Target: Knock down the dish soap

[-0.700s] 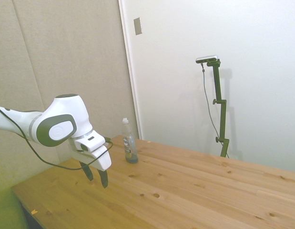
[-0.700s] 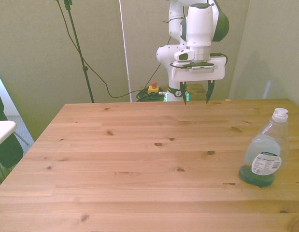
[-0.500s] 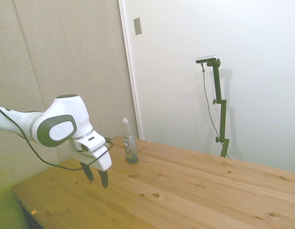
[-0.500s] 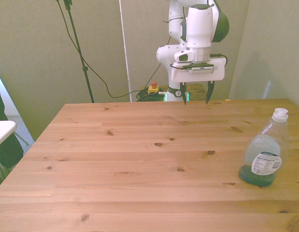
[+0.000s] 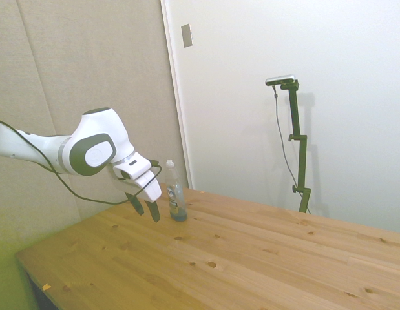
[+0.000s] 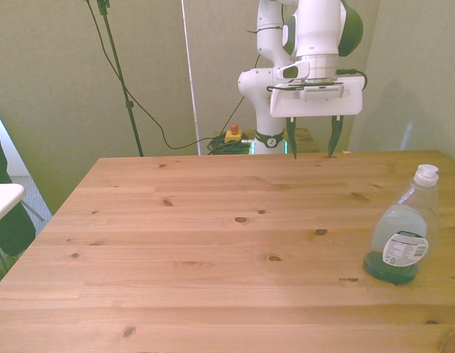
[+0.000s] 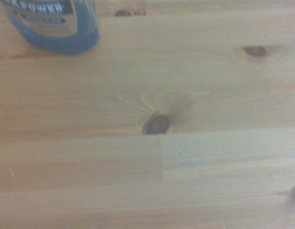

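My gripper (image 6: 312, 145) hangs with fingers apart above the desk's (image 6: 212, 250) far edge, holding nothing. Further toward the front view's right, the dish soap (image 6: 402, 229) stands upright near the desk's edge. Nearly empty, it looks light and bottom-heavy; I'd push near the cap, not grip.

Held aloft on the white arm (image 5: 31, 150) — gripper (image 6: 314, 145) tilted, dark fingers (image 6: 292, 143) spread apart and pointing down — holding nothing between them.
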`<state>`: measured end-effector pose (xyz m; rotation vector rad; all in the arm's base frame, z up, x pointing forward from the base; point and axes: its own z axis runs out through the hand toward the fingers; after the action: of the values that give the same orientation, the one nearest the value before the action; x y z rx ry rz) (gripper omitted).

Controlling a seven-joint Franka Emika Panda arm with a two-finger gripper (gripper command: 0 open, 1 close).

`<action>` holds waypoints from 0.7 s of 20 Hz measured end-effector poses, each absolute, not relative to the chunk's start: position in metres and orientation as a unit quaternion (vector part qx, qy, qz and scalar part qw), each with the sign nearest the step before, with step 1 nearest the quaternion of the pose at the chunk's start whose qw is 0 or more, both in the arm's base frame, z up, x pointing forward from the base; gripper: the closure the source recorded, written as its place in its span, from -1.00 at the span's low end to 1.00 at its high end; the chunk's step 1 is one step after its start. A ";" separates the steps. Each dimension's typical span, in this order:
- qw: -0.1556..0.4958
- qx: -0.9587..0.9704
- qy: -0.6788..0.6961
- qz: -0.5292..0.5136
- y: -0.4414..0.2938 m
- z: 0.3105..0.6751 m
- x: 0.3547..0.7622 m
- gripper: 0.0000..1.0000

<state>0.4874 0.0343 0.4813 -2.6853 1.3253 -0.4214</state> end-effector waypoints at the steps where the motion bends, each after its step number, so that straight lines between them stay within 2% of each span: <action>1: 0.057 -0.884 0.442 -0.142 0.039 0.482 0.496 1.00; 14: 0.050 -0.867 0.473 -0.148 0.106 0.456 0.597 1.00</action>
<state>0.5968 0.1063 0.4561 -2.6407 1.4401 -0.4518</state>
